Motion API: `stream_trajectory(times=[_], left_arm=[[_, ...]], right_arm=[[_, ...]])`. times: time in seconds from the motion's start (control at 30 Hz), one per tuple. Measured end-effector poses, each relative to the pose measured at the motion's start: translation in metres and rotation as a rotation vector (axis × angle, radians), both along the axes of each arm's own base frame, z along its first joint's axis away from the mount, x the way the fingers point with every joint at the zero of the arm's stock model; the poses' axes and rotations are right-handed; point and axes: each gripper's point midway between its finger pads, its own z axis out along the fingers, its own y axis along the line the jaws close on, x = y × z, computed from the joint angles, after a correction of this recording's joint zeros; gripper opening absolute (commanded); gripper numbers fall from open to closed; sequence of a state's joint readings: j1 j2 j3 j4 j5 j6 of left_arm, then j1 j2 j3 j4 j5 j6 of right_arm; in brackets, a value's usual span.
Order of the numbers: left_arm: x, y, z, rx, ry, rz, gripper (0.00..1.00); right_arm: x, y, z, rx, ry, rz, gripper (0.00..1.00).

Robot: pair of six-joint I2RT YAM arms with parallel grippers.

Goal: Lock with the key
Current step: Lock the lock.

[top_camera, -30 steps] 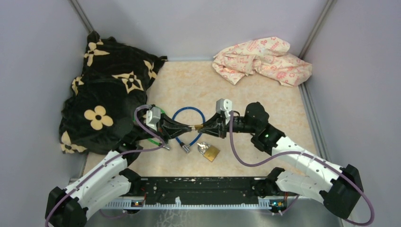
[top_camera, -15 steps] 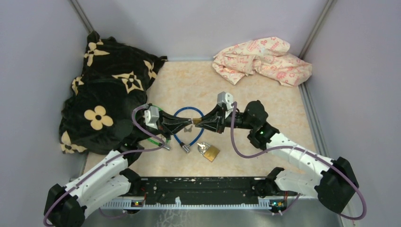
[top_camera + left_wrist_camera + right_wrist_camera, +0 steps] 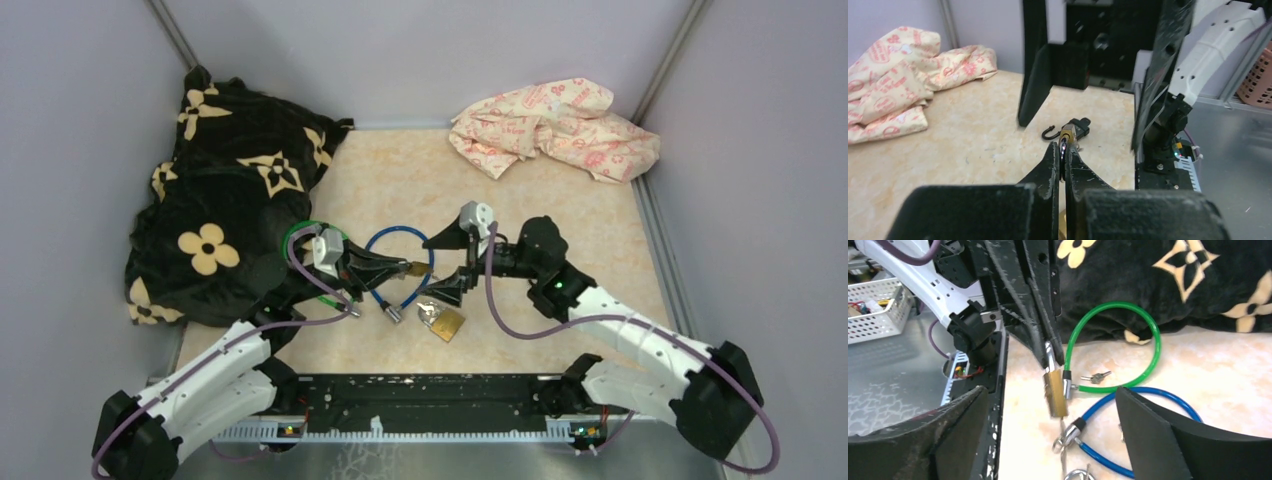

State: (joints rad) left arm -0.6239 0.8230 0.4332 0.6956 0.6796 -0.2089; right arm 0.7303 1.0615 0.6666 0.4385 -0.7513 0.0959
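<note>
- Nearest the bases: second brass padlock flat on tabletop, keys apparently attached.
- Just beyond: left fingers pinched shut on small brass padlock, held off tabletop, green cable on tabletop below; blue cable looped underneath.
- Opposite: right fingers spread wide, gripping nothing.
- Step in hand, prob.: regrip and turn key already in held padlock. Best to move in level, grip head not blade, keep left arm steady.
- Vs 1 s ago: right fingers then closed at padlock, now open & backed off; green loop stayed put.
</note>
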Motion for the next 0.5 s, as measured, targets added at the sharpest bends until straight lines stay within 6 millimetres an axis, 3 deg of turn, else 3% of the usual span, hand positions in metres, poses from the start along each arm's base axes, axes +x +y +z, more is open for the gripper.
stream_trajectory(times=[0.1,0.23,0.33,0.5], left_arm=[[0.004,0.011,-0.009,0.013,0.021,0.035,0.00],[0.006,0.022,-0.011,0.008,0.017,0.067,0.00],[0.002,0.022,-0.015,0.010,0.022,0.054,0.00],[-0.001,0.022,-0.020,0.015,0.042,0.038,0.00]], right_arm=[[-0.004,-0.022,0.009,-0.020,-0.034,-0.041,0.96],[-0.005,-0.044,0.011,-0.062,-0.055,-0.084,0.75],[-0.004,-0.044,0.001,-0.090,-0.030,-0.077,0.62],[0.004,-0.028,-0.025,-0.128,0.066,-0.030,0.51]])
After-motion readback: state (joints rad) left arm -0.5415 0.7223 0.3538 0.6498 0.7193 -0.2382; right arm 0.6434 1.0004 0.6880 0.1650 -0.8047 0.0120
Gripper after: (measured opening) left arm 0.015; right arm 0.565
